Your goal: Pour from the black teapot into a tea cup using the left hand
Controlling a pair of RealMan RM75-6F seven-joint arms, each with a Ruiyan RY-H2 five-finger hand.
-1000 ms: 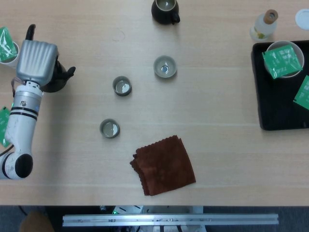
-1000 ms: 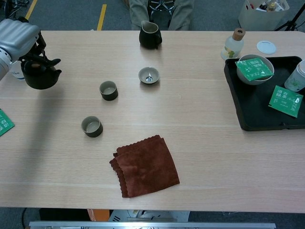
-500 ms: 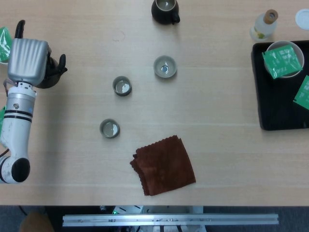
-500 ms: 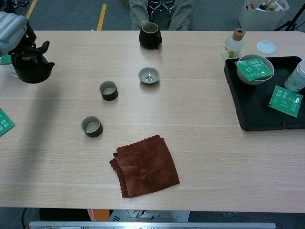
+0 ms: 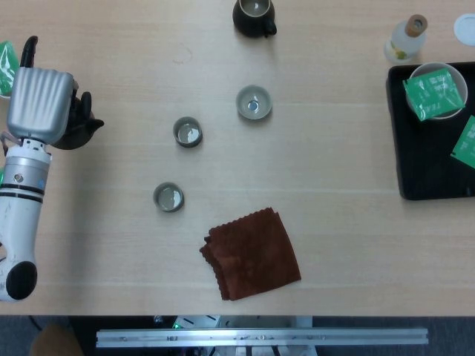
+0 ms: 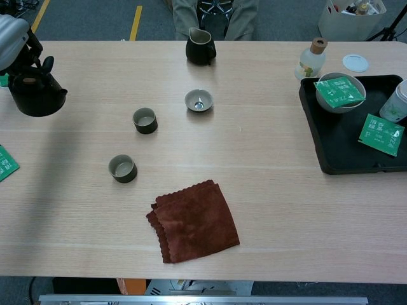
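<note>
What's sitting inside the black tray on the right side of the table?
In the black tray: a pale bowl topped by a green packet, another green packet, and a white cup. The bowl's contents are covered.

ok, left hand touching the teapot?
Touching. In the chest view the left hand grips the handle over the teapot; the head view shows its fingers wrapped beside the pot.

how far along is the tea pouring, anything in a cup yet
Done: the left hand holds the black teapot at the table's far left. In hand: the pot looks upright, away from the cups. Left: carrying it to a cup, such as the nearest one, and tipping it. Whether the cups hold tea cannot be told.
</note>
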